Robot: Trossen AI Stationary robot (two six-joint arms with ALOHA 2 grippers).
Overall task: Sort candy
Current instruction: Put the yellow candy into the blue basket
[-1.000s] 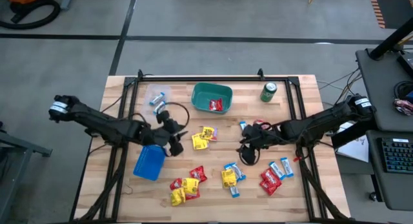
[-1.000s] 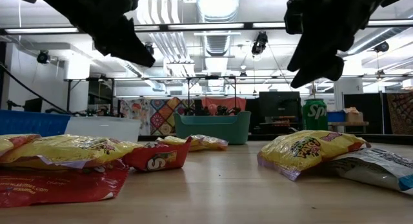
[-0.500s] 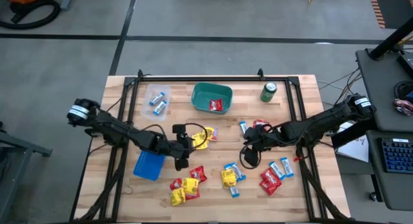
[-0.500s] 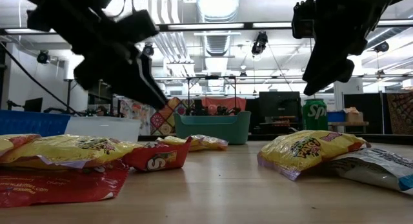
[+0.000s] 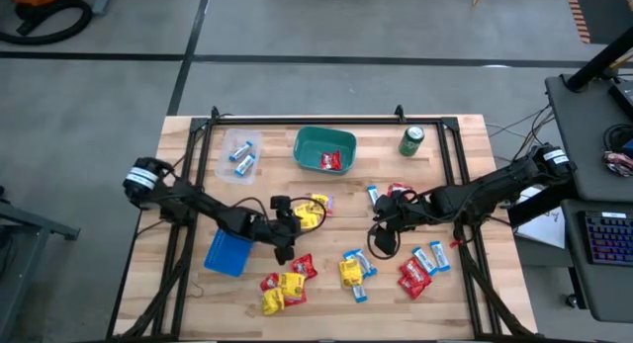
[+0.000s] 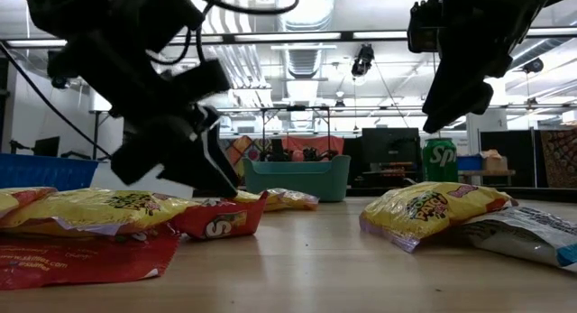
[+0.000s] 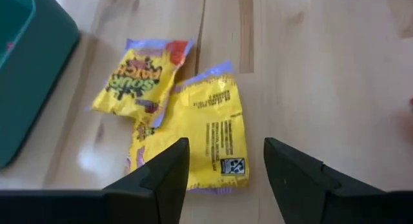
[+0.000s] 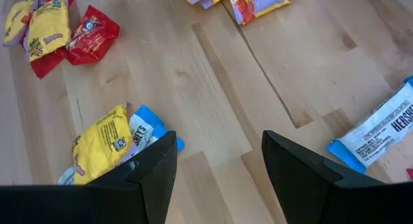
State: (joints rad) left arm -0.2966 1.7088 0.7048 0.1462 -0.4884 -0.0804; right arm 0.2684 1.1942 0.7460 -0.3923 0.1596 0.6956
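Left gripper (image 7: 222,179): fingers about half open, nothing between them, low over the table (image 5: 465,155). Directly ahead of its fingertips lie two yellow Sour Patch packets (image 7: 187,124), overlapping, one face up and one back up. Green bin (image 5: 323,150) just beyond them, holding a red packet (image 5: 331,161). Blue bin (image 5: 228,251) beside the left arm; clear tray (image 5: 238,152) with blue-and-white wrappers farther off.

Right gripper (image 8: 216,169): fingers about half open, empty, raised above the table. Below it a yellow packet (image 8: 103,143) on a blue-and-white Hershey's wrapper (image 8: 145,128); another Hershey's bar (image 8: 381,124) to one side. Green can (image 5: 411,140) well apart.
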